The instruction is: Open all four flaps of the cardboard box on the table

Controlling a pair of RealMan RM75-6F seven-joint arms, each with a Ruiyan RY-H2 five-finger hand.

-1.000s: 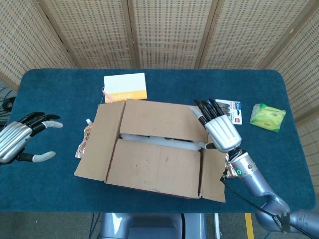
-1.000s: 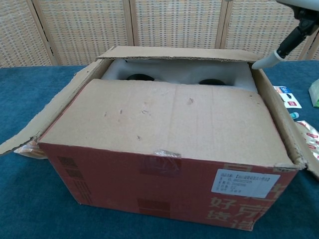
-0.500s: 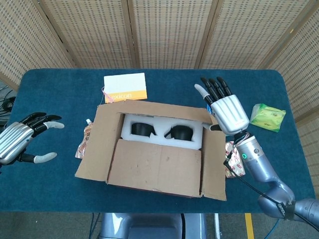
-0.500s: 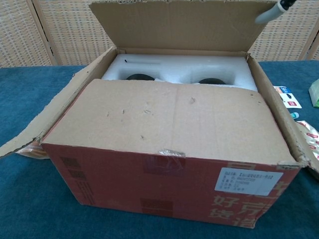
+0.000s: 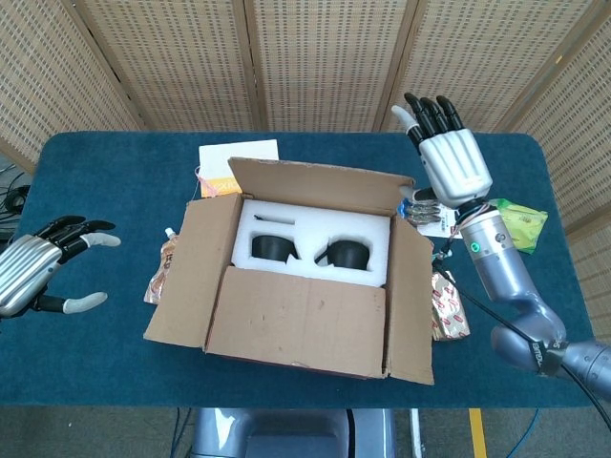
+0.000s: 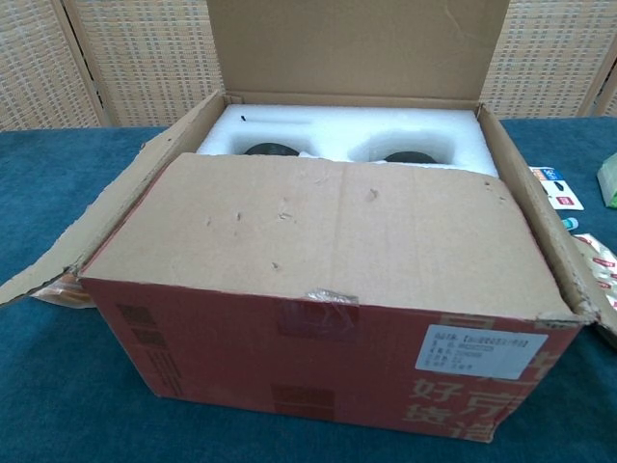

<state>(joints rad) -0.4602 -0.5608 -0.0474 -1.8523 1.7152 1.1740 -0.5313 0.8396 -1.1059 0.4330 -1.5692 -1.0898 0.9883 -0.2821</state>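
Cardboard, brown above and printed red on its front wall, makes up the box [image 5: 305, 277] that sits at the middle of the blue tabletop [image 5: 115, 172], nearer the front edge. Its far flap [image 6: 357, 48] stands upright, the left flap [image 5: 186, 267] and right flap [image 5: 410, 305] are folded outward, and the near flap [image 5: 296, 320] lies flat over the front half of the opening. In the uncovered rear half a white foam insert [image 5: 315, 229] shows, with two round dark objects [image 5: 275, 247] seated in its wells.

At the tabletop's left edge the left hand [image 5: 38, 272] hovers well apart from the box, its fingers spread and curled loosely around nothing. Raised near the far right corner of the box, the right hand [image 5: 453, 157] has its fingers straight, close together and pointing away, holding nothing; it is just beside the upright flap, and contact cannot be judged.

A white and orange card [image 5: 224, 167] lies behind the box toward the far edge. A foil pouch [image 5: 164, 267] pokes out from under the left flap. Right of the box lie a small packet [image 5: 446, 315], a blister card [image 6: 559, 188] and, toward the right edge, a green packet [image 5: 523, 224].
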